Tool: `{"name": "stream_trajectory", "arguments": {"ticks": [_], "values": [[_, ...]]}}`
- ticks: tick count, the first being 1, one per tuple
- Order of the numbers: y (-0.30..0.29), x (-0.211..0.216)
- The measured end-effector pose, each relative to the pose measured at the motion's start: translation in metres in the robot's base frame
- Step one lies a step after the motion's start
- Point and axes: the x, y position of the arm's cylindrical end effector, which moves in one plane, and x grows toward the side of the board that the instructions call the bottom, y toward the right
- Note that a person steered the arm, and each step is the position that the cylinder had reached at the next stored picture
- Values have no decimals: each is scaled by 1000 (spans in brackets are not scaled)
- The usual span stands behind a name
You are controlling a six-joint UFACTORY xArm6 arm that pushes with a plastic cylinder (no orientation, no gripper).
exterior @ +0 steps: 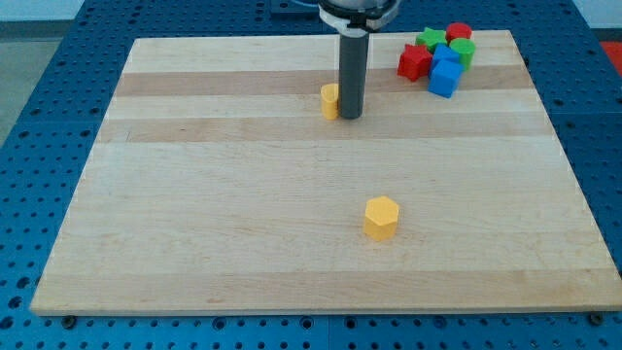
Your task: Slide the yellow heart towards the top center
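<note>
Two yellow blocks sit on this wooden tabletop [194, 243], and only one camera view shows them. Up near the view's top, just right of centre, a yellow block [329, 100] peeks out from behind the dark rod; that looks like the heart, though the rod covers its right side and the shape is hard to confirm. Down below, right of centre and towards the view's bottom, a yellow hexagon [382, 217] stands alone, well apart from everything else.

Now the rod: it drops straight down from the view's top edge, and my tip [351, 117] rests on the board just beside the heart, on its right, apparently touching it. This tool has no jaws at all, just a plain rod end, so opening or closing does not apply and it holds nothing.

Over at the view's top right corner there's a tight cluster. A red block [414, 62] sits on the cluster's left, star-like in outline. Next to it a blue block [445, 78] stands lowest in the group, with a smaller blue block [445, 54] just above it. A green star [431, 40] sits at the back, a red block [459, 32] further right at the very top, and a green block [463, 52] on the right flank. They are packed together, touching or nearly so, and well apart from the tip.
</note>
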Motion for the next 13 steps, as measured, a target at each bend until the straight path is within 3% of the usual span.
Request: {"name": "stream_trajectory", "arguments": {"ticks": [1, 4, 13], "values": [[-2, -14], [-31, 13], [-67, -62]]}}
